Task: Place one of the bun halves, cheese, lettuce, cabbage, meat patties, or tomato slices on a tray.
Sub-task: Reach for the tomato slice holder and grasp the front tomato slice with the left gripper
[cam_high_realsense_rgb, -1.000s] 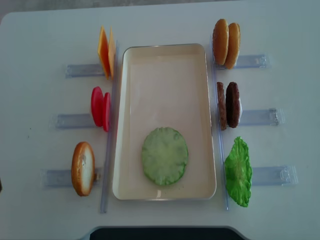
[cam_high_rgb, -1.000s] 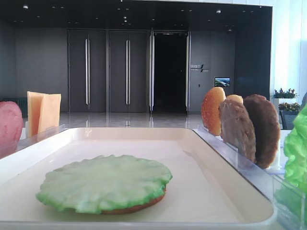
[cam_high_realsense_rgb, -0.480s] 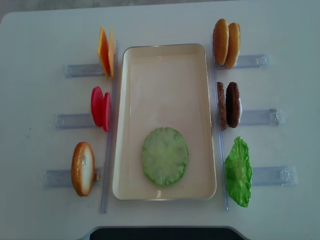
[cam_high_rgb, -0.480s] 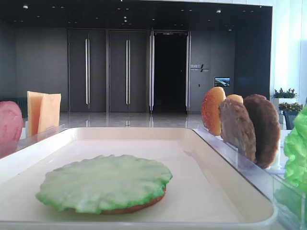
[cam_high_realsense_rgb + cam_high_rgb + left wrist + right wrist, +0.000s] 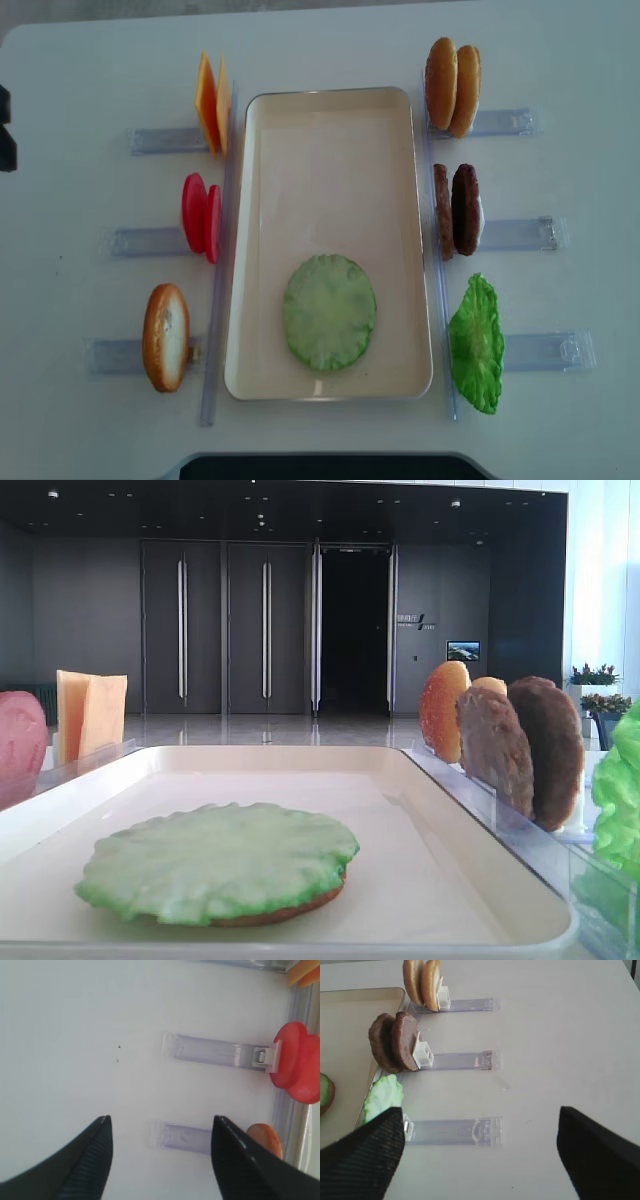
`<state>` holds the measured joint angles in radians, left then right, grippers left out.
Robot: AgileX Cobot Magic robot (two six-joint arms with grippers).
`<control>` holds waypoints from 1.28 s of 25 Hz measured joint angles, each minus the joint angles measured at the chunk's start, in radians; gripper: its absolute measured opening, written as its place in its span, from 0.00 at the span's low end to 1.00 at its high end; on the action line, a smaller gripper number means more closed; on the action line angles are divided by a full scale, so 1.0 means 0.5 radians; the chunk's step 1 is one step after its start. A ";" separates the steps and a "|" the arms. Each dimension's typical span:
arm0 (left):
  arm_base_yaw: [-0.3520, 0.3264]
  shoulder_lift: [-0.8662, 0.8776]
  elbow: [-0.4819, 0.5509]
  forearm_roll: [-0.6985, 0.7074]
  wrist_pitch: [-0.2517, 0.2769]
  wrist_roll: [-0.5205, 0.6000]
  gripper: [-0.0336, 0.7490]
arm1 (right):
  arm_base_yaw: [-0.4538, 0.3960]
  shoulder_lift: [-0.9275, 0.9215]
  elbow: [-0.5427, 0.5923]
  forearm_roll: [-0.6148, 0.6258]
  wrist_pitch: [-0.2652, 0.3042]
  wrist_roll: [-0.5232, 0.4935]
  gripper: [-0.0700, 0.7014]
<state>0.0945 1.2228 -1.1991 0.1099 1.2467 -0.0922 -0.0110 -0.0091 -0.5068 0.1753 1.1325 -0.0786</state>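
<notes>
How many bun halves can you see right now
4: two bun halves standing together in the far right holder, one in the near left holder, and one on the tray under the green cabbage.

My cream tray (image 5: 330, 115) holding green cabbage (image 5: 329, 311) on a bun, upright tomato slices (image 5: 201, 216), cheese (image 5: 211, 102), meat patties (image 5: 456, 210) beside it
</notes>
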 joint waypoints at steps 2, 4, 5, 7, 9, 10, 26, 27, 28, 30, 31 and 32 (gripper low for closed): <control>0.000 0.080 -0.034 0.013 -0.001 -0.004 0.65 | 0.000 0.000 0.000 0.000 0.000 0.000 0.85; 0.000 0.161 -0.062 0.013 -0.005 -0.025 0.65 | 0.000 0.000 0.000 0.000 0.000 0.000 0.85; 0.000 0.191 -0.070 0.013 -0.007 -0.036 0.65 | 0.000 0.000 0.000 0.000 0.000 0.000 0.85; 0.000 0.254 -0.075 0.006 -0.011 -0.049 0.65 | 0.000 0.000 0.000 0.000 0.000 0.000 0.85; 0.000 0.301 -0.075 -0.002 -0.011 -0.068 0.65 | 0.000 0.000 0.000 0.000 0.000 0.000 0.85; 0.000 0.323 -0.075 -0.003 -0.011 -0.077 0.65 | 0.000 0.000 0.000 0.000 0.000 0.000 0.85; 0.000 0.477 -0.105 0.047 -0.017 -0.092 0.65 | 0.000 0.000 0.000 0.000 0.000 0.000 0.85; 0.000 0.478 -0.107 0.031 -0.017 -0.094 0.65 | 0.000 0.000 0.000 0.000 0.000 0.000 0.85; 0.000 0.478 -0.107 0.017 -0.018 -0.104 0.65 | 0.000 0.000 0.000 0.000 0.000 0.000 0.85; 0.000 0.478 -0.113 -0.008 -0.018 -0.129 0.65 | 0.000 0.000 0.000 0.000 0.000 0.000 0.85; 0.000 0.478 -0.113 -0.027 -0.018 -0.135 0.65 | 0.000 0.000 0.000 0.000 0.000 0.000 0.85; 0.000 0.478 -0.113 -0.043 -0.018 -0.138 0.65 | 0.000 0.000 0.000 0.000 0.000 0.000 0.85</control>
<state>0.0945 1.4620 -1.2554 0.0882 1.2376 -0.1610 -0.0110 -0.0091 -0.5068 0.1753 1.1325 -0.0786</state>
